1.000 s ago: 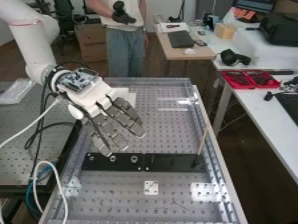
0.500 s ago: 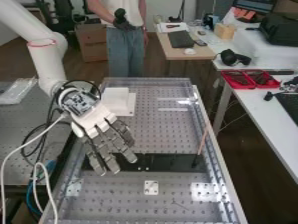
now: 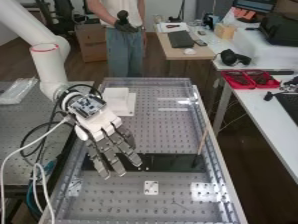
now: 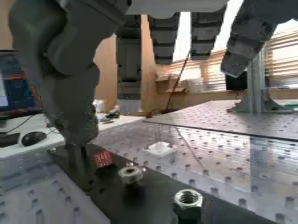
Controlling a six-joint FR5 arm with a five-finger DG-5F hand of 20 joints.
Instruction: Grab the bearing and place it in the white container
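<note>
Hand (image 3: 101, 122) over black plate (image 3: 169, 162), fingers (image 3: 110, 161) long, a bit apart, aimed about level, out over plate. Spread wide, no part seen in grasp; prob. to give room for a small part btwn fingers & thumb (image 4: 73, 95). In wrist view, thumb tip right by red bit (image 4: 102, 159) on plate; touching or just near, can't tell.

Next out, on plate, in a row: nut (image 4: 188, 199), then round part (image 4: 130, 174), then red bit. Bearing prob. in same row, maybe round part or red bit; can't tell which. Gaps in row prob. meant as finger room, but nbr. could get clipped on a sloppy pinch.

Farther along plate, at end away from hand, stick (image 3: 201, 141) slanting up, prob. out of the way there. Toward high cam, white tile (image 3: 151, 188) flat on board (image 3: 173, 211), apart from plate; purpose unclear.

Past hand, at board's far end on same side as arm (image 3: 52, 67), box (image 3: 117, 96), white, prob. the container, likely put there for a short carry. Grasp needed 1st, then straight lift clear of row, then swing to box.
</note>
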